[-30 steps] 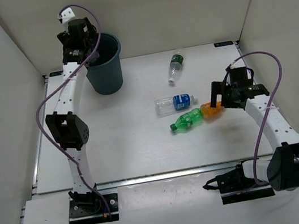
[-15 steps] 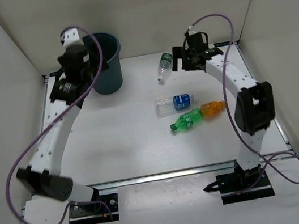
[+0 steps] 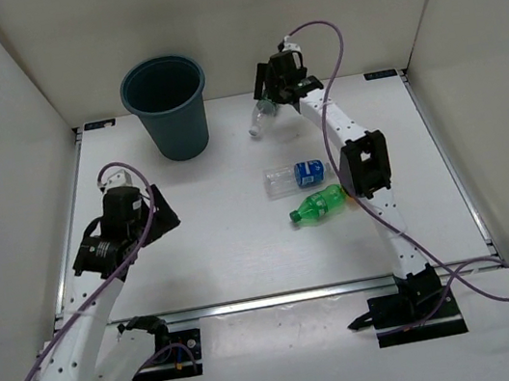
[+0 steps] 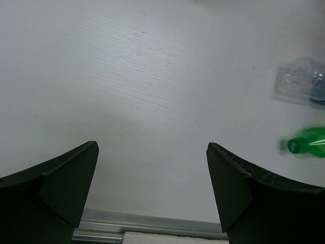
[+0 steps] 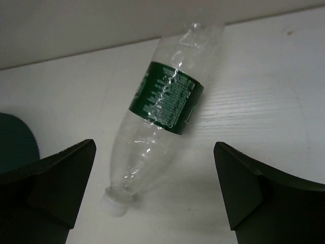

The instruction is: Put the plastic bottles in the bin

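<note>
Top external view: my right pincer [image 3: 265,91] reaches to the far side of the table [image 3: 224,244], its fingers spread wide and grasping nothing. Just ahead of it lies the clear bottle with the dark green label [image 3: 263,117]. The bin [image 3: 175,125] stands upright beyond that bottle, off to the pincer's left, apart from both.

In the right wrist view, my right pincer [image 5: 155,145] hangs released above that same bottle [image 5: 165,104]. The bottle lies on its side between my two fingers without touching either, tilted across the gap, its white cap [image 5: 115,205] nearest me and its base pointing away. A sliver of the bin's teal wall [image 5: 15,145] shows just outside my left finger.

My left pincer [image 3: 163,216] is well apart from all of this, over the left part of the table. In the left wrist view, my left pincer [image 4: 151,147] is also released, fingers wide with only bare table between them. Out past its right finger lie the clear bottle with the blue label [image 4: 302,81] and, nearer, the green bottle [image 4: 307,143], cap end towards me.

From above, the blue-label bottle [image 3: 296,176] and the green bottle [image 3: 318,204] lie side by side, near each other, to the right of my left pincer.
</note>
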### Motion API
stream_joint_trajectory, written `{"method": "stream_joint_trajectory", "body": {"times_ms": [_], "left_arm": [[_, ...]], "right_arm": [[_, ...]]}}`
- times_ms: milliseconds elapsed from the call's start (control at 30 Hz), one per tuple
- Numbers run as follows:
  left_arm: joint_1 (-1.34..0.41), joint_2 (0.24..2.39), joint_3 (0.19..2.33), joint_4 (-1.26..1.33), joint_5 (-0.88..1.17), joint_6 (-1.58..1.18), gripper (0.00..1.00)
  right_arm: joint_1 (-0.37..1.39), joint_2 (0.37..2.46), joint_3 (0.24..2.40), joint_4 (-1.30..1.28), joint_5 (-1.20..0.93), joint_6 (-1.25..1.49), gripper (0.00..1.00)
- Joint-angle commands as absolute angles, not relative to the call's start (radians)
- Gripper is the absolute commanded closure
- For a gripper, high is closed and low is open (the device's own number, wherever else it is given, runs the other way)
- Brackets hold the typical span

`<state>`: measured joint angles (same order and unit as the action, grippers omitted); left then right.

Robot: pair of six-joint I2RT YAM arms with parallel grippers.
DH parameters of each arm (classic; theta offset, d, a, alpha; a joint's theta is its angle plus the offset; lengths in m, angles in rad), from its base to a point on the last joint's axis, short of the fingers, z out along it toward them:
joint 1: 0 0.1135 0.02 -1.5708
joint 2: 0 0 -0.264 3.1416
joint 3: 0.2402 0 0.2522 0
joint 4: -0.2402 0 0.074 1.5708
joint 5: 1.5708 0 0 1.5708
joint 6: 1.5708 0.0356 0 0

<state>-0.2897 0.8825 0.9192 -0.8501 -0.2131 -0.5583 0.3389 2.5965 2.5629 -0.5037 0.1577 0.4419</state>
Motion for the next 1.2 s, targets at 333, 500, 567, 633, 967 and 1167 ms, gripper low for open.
{"method": "stream_joint_trajectory", "body": {"times_ms": [333,500,567,633,967,1167], "left_arm": [[-0.262,0.848,0.953,-0.954,-0.166,-0.557,0.01],[-0.259,0.861,0.979,-0.956,-0.167,-0.532,0.01],[-0.253,0.873,0.986,-0.969,-0.167,-0.526,0.01],[-0.258,0.877,0.994,-0.968,-0.173,-0.520,0.01],[-0.262,0.920,1.023,-0.927,-0.100,-0.462,0.01],[-0.290,0.971,1.025,-0.847,0.021,-0.477,0.01]], "right_arm": [[0.391,2.793,2.617,-0.276,0.228,0.712,0.02],[0.388,2.802,2.608,-0.296,0.267,0.750,0.12],[0.385,2.812,2.617,-0.314,0.261,0.770,0.17],[0.385,2.800,2.603,-0.311,0.271,0.784,0.32],[0.390,2.728,2.738,-0.508,0.228,0.597,0.67],[0.341,2.600,2.810,-0.736,-0.082,0.398,0.75]]}}
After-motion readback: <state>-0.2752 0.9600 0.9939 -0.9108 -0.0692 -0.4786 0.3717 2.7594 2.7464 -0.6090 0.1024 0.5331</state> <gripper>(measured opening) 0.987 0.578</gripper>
